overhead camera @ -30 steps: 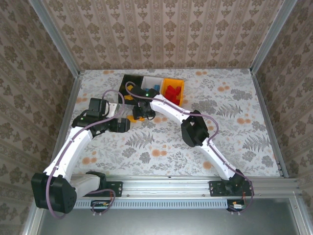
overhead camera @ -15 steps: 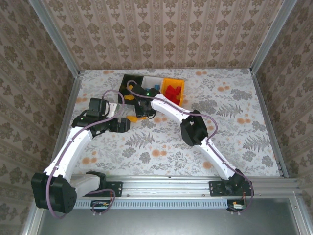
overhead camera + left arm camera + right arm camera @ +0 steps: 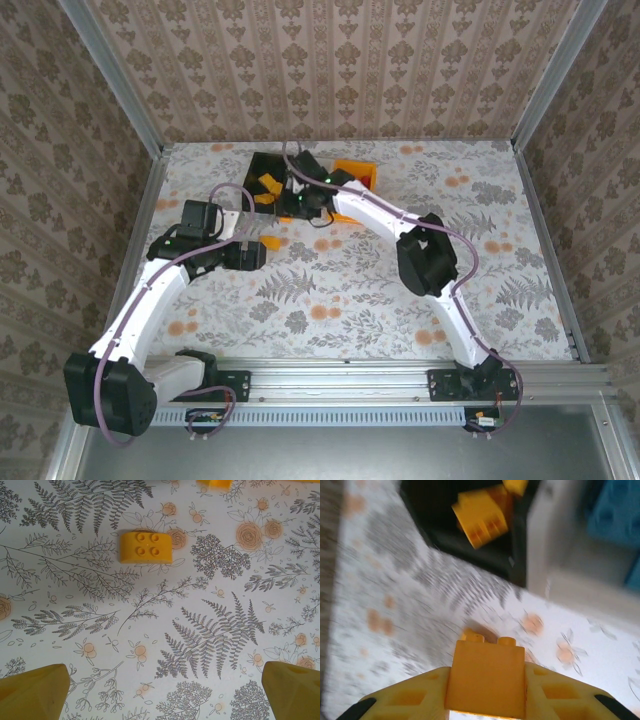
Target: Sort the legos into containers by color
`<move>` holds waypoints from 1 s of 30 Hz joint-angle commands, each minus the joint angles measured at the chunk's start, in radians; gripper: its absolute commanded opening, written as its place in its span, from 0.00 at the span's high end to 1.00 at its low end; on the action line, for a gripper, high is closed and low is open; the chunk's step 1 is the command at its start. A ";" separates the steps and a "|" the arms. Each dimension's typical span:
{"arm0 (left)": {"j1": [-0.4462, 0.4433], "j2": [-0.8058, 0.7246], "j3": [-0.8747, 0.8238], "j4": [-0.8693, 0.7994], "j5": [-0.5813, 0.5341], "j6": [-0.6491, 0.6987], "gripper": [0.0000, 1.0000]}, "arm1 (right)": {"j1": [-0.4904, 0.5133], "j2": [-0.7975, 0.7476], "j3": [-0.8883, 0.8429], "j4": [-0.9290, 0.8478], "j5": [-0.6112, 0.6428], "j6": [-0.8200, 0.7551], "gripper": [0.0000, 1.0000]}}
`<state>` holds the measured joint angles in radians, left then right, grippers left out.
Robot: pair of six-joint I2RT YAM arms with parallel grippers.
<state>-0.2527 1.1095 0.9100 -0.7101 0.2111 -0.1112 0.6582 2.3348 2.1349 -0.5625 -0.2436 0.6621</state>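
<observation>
Now we grip a yellow brick in the right pincer, the black bin just ahead of it, while our left pincer hangs wide open over the worktop, another yellow brick lying ahead.

One yellow brick hangs clamped near the black bin holding yellow bricks; a loose yellow brick lies studs-up.

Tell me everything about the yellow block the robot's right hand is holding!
The yellow-orange brick looks like smooth plastic. It is squarish, with two round studs showing at its far edge. The right gripper pinches its two sides, holding it above the flowered table, just short of the black bin. The picture is a bit blurry.
</observation>
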 commanded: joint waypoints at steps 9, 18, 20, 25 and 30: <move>0.009 -0.005 -0.006 -0.015 -0.024 0.021 0.00 | -0.059 0.270 0.485 0.108 -0.078 0.078 0.60; 0.007 0.019 -0.004 -0.017 -0.034 0.020 0.00 | -0.092 0.403 0.606 0.260 -0.045 0.141 0.40; 0.008 0.024 -0.006 -0.014 -0.032 0.021 0.00 | -0.100 0.404 0.608 0.280 -0.056 0.139 0.35; 0.013 0.023 -0.007 -0.007 -0.056 0.035 0.00 | -0.109 0.353 0.587 0.240 -0.122 0.119 0.35; 0.005 0.000 -0.005 0.028 -0.051 0.063 0.00 | -0.107 0.098 0.259 0.248 -0.165 0.025 0.35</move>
<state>-0.2409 1.1320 0.9054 -0.7013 0.1703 -0.0917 0.5442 2.6293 2.5336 -0.3389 -0.3538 0.7536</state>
